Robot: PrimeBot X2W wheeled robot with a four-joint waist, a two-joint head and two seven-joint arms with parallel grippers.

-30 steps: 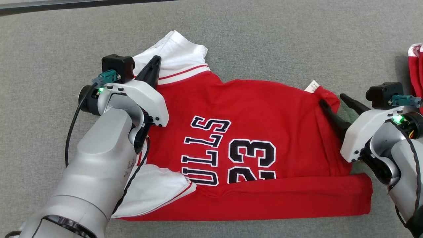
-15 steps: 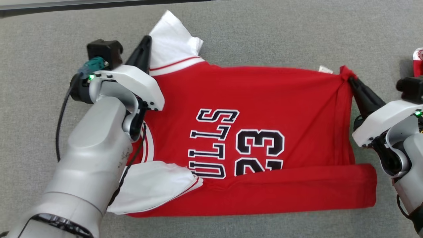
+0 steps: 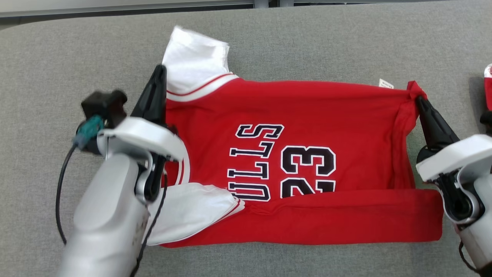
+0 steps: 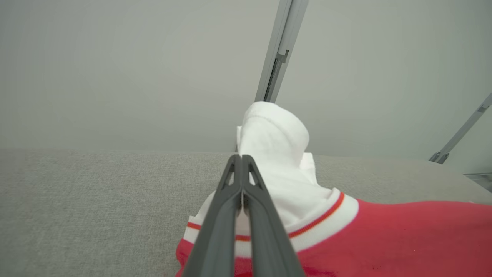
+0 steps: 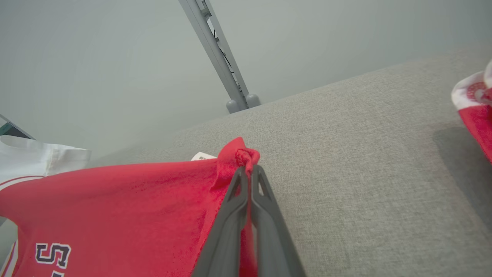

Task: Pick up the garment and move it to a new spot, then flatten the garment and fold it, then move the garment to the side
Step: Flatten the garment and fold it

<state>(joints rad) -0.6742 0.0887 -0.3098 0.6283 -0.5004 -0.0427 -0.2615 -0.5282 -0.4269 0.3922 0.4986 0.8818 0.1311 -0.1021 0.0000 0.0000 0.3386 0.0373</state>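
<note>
1. Nearest the robot, a folded strip [image 3: 346, 219] of the red garment [image 3: 307, 115] lies flat on the grey bench [image 3: 57, 57]. The near white sleeve [image 3: 188, 211] sits at the strip's left end. One lengthwise fold looks done, and the far half seems to be the step in hand.
2. Mid-cloth, the lettering and the "23" [image 3: 307, 165] lie smooth.
3. The left claw [image 3: 158, 75] is pressed together on the far shoulder, at the sleeve's striped band. The right claw [image 3: 419, 99] pinches the bunched far hem corner, just beside a white label [image 3: 385, 83].
4. The far edge runs nearly straight and taut between them. To fold well, both claws should travel at equal height and pace toward the near strip. The pull should be enough to prevent sagging, so the edge lands parallel.
5. Beyond the left claw, the far white sleeve [image 3: 194, 57] flops loose. It will probably trail and need tucking.
6. At the bench's right end lies another red-and-white cloth [image 3: 488, 84], which the right arm should avoid.
</note>
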